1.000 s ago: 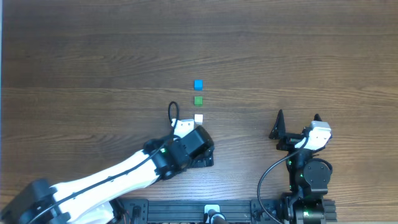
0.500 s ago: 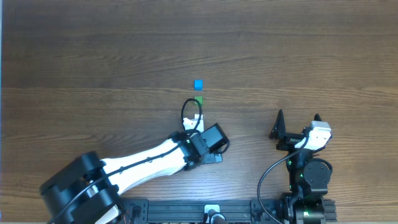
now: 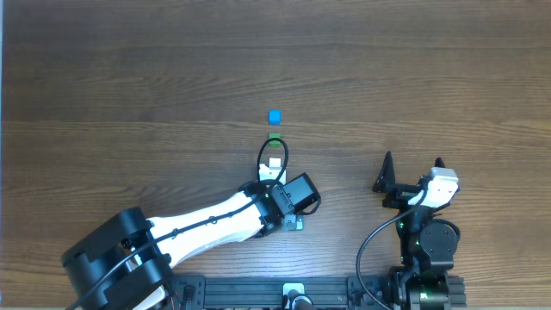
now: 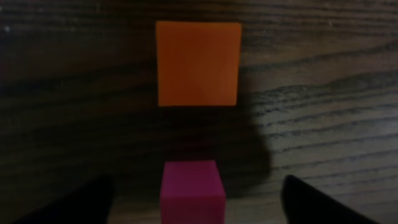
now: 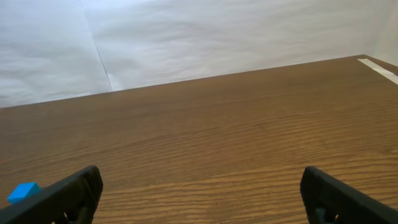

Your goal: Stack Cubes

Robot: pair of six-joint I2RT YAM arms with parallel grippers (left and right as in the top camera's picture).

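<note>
Your left tool hangs spread wide, straddling the nearest cube on the tabletop, with the next cube at 12 o'clock. Sink lower and pinch squarely so it lifts level.

White-shelled left arm trails a black cable loop; right tool black-fingered.

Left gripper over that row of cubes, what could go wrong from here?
1. The left gripper is open low over the row, and the magenta cube and orange cube lie close together; closing or descending off-centre could knock one out of line.
2. From above, the left arm hides part of the green cube, so a small shift might go unnoticed.
</note>
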